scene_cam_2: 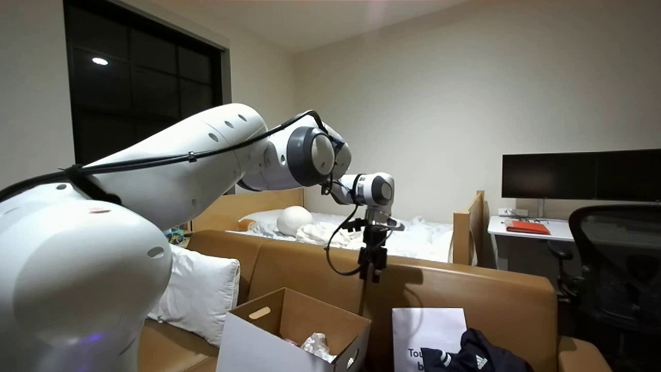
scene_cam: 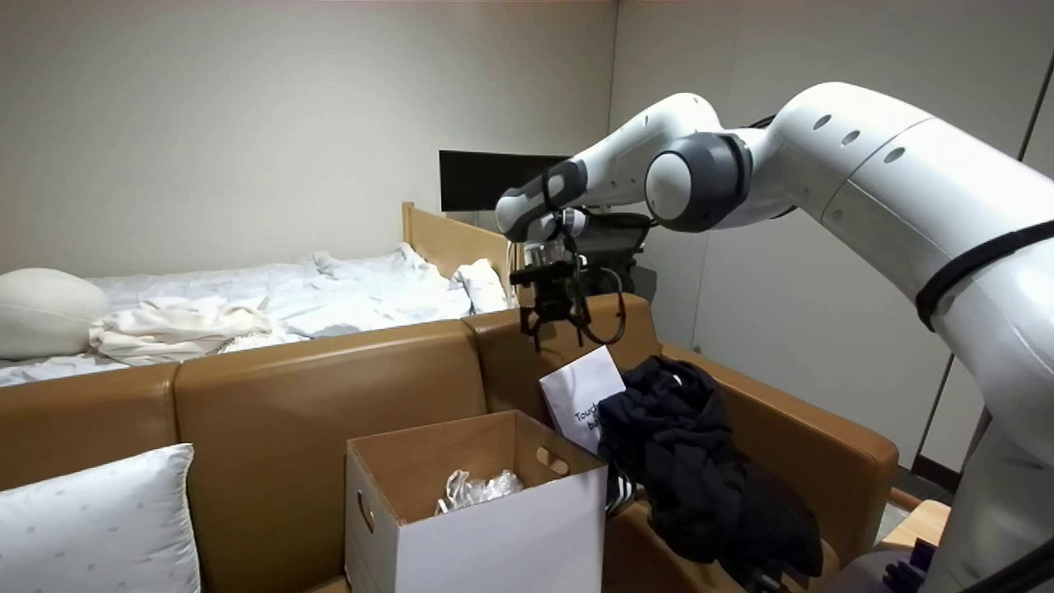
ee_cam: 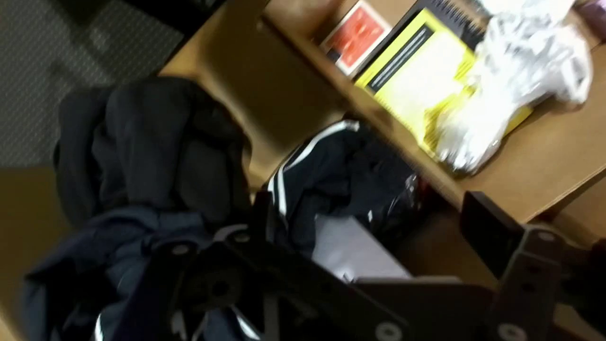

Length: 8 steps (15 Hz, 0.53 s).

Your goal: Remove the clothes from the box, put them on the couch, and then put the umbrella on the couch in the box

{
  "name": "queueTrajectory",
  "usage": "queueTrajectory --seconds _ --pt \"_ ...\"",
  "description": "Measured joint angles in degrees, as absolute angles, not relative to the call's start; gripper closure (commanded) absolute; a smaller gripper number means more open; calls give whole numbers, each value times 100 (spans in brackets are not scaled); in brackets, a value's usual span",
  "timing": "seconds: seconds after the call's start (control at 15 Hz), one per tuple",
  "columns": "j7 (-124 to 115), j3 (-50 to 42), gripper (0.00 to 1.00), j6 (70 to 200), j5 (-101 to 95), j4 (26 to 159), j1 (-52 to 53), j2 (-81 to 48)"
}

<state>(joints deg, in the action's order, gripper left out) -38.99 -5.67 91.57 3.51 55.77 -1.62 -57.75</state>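
Observation:
The box, white outside and brown inside, stands on the brown couch; it also shows in an exterior view. Black clothes with white stripes lie in a heap on the couch beside the box, and also show in the wrist view. My gripper is open and empty, high above the couch seat near the backrest. In the wrist view its fingers are spread wide over the clothes and box edge. A clear plastic bag lies in the box. I cannot make out an umbrella.
A white printed sheet or bag leans on the backrest beside the box. A yellow-covered item and a red card pack lie in the box. A white pillow sits on the couch. A bed stands behind it.

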Motion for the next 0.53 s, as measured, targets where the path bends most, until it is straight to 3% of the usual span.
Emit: queueTrajectory --seconds 0.53 --pt "-2293 -866 0 12824 59 5561 -1384 -6793"
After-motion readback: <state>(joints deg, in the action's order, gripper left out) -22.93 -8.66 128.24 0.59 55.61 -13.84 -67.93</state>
